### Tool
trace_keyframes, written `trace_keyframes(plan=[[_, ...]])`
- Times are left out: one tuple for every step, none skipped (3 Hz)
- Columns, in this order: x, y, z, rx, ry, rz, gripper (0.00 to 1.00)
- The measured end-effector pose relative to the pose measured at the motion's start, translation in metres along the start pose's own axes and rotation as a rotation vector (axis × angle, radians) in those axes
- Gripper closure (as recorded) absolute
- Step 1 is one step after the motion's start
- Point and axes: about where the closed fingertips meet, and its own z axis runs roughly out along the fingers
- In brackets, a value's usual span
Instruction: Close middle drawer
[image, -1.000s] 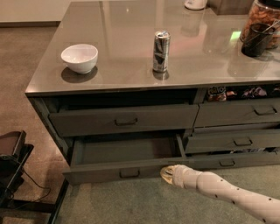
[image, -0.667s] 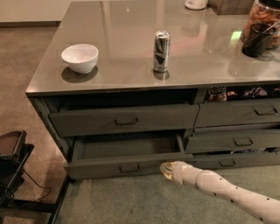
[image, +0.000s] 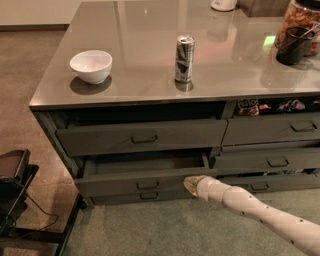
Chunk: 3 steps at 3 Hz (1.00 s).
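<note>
Since a second earlier the hand (image: 192, 184) had moved in toward the bench (image: 140, 75), and the middle drawer (image: 125, 183) had slid further shut. Gold-tipped hand on a quilted white arm (image: 260, 212) touched the right end of the drawer's flat grey-brown front; grip state couldn't be told. Drawer was part out, under the top wide drawer (image: 142, 136). Glossy grey benchtop held a round white bowl (image: 91, 65) and a metal can (image: 184, 58).

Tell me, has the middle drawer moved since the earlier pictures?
Yes. The middle drawer has slid inward, closer under the top drawer; the gripper is at its front's right end.
</note>
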Motion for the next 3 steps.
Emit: trace_keyframes(plan=[[0.003, -0.014, 0.011, 0.006, 0.004, -0.011, 1.0], [0.003, -0.031, 0.033, -0.003, 0.007, -0.029, 1.0], [0.003, -0.031, 0.033, -0.003, 0.007, -0.029, 1.0]])
